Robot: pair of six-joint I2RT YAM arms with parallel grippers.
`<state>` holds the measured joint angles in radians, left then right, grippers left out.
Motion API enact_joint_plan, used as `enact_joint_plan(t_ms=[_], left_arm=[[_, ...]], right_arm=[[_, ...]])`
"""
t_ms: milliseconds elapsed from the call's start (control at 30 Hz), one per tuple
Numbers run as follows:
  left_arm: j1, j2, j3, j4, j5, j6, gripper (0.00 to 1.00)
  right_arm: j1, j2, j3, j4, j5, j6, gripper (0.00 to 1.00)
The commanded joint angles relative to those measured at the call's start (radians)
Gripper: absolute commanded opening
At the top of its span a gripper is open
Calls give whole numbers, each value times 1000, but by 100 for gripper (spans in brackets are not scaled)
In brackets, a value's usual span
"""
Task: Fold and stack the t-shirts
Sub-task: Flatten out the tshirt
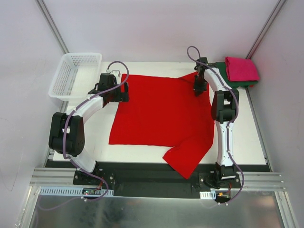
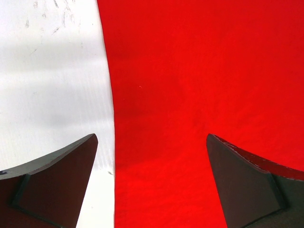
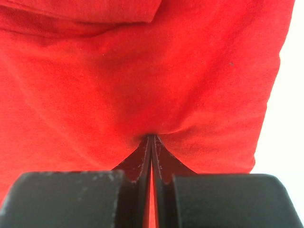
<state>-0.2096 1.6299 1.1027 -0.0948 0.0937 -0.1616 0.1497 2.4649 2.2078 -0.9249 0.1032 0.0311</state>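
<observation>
You have nothing to read here: no text, label, brand, number or sign is legible in any of the three views. The red t-shirt (image 1: 161,111) is plain cloth with no print, both from above and in the two wrist views. At the bottom of the top view, the small parts by the left arm's base (image 1: 90,179) and the right arm's base (image 1: 219,180) are too small for you to make out any marking.
</observation>
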Motion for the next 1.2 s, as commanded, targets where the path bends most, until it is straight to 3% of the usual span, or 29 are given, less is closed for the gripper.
enact_joint_plan(t_ms=[0,600,800,1167], left_arm=[[1,5,36,-6,-26,23,99],[4,10,40,-9,-38,25,99],[4,2,71,-8,-28,30,99],[4,116,206,17,70,16,99]], right_arm=[[-18,34,65,-9,-62,-22,3],[-45,46,129,139,-232,-62,2],[-42,-245,-195,395,-249,-79,2],[16,-705,-574,456,-231,-36,4]])
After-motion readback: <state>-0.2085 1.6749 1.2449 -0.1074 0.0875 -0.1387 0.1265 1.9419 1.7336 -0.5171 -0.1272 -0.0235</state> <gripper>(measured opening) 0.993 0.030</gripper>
